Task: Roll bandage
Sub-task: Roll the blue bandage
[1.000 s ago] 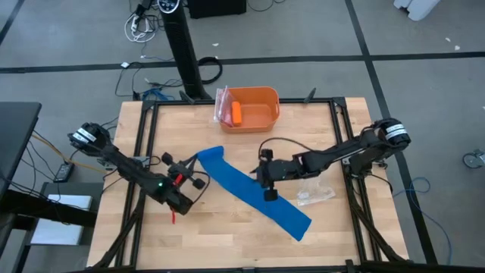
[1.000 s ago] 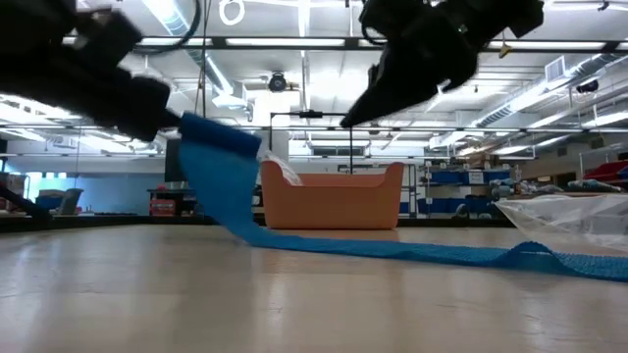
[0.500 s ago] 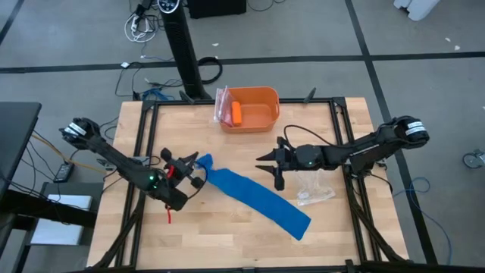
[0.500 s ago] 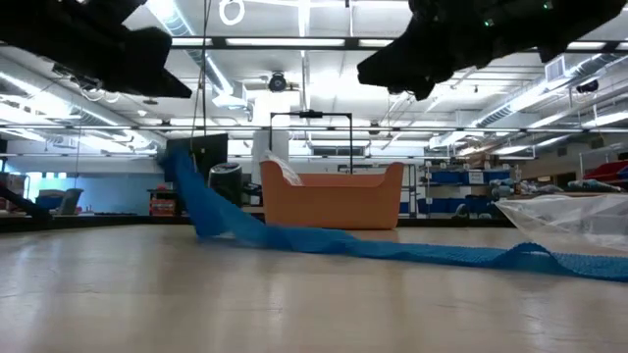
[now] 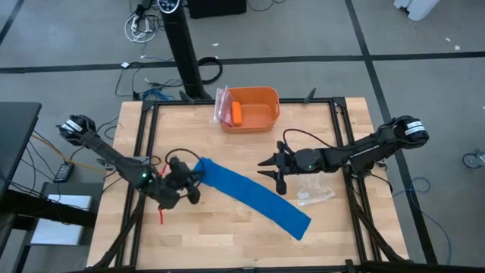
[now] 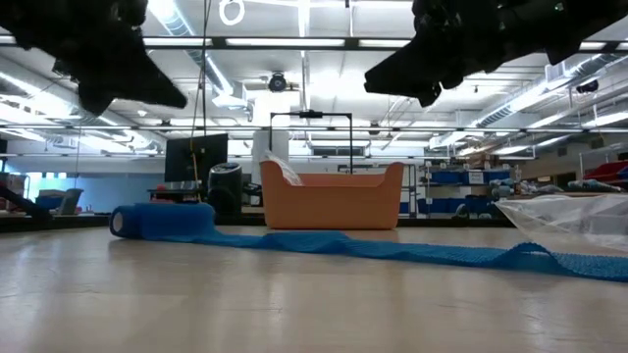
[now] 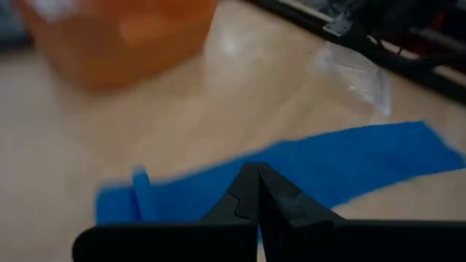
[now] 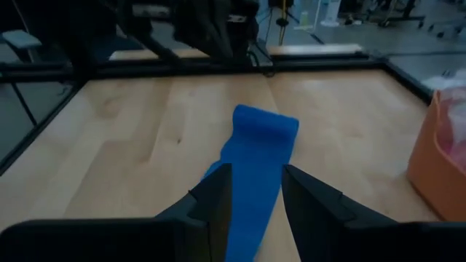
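Blue bandage (image 5: 254, 195) runs diagonal, centre-left to lower right; small rolled start beside clenched, empty left gripper (image 5: 184, 184). Right gripper (image 5: 277, 164) hovers above-right, fingers apart, grasping nothing.

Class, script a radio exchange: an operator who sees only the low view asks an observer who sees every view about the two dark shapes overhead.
Operator: The dark shape at my upper left, what is it?
Observer: The left hand, fingers shut, holding nothing.
Operator: And the one at upper right?
Observer: The right hand, fingers apart and empty, aimed along the bandage.
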Available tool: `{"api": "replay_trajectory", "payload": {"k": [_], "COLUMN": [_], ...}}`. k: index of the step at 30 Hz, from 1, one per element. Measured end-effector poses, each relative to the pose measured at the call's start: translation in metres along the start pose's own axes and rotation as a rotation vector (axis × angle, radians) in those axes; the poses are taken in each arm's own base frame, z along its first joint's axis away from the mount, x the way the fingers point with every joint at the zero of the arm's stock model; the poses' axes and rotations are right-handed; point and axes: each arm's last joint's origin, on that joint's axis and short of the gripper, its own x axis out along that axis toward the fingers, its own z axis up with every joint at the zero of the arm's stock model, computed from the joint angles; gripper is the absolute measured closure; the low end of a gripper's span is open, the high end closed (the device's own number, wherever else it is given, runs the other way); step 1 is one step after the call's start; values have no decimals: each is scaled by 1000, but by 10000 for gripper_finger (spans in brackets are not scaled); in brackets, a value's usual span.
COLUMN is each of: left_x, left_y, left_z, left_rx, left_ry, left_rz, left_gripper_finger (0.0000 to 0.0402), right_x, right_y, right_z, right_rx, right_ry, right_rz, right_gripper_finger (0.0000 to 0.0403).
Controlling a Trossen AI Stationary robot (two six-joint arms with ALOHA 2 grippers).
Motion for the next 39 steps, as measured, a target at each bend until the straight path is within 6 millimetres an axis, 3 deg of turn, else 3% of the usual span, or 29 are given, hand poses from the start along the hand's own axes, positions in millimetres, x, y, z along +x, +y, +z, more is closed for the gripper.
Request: {"api": "replay_trajectory", "payload": {"k": [7, 12, 17, 21, 26, 39], "left_x": [-13, -2, 7, 2, 4, 18], "left_y": [-8, -6, 0, -10, -12, 6], "left_z": [-27, -54, -74, -62, -55, -80], "left_rx": [-443, -677, -658, -526, -492, -657], "left_ry": [2, 27, 122, 132, 140, 154], "left_rz": [-22, 72, 237, 350, 432, 380], "left_gripper_finger": [401, 401, 401, 401, 391, 306], "right_x": [0, 0, 0, 0, 0, 0], "right_y": [0, 0, 0, 0, 0, 0], "right_z": [-5, -6, -6, -7, -7, -7], "right_rx": [6, 0, -12, -21, -32, -41], "right_ry": [55, 60, 63, 68, 67, 68], "right_rz": [-5, -5, -5, -6, -5, 1], "right_gripper_finger": [268, 263, 262, 262, 262, 262]}}
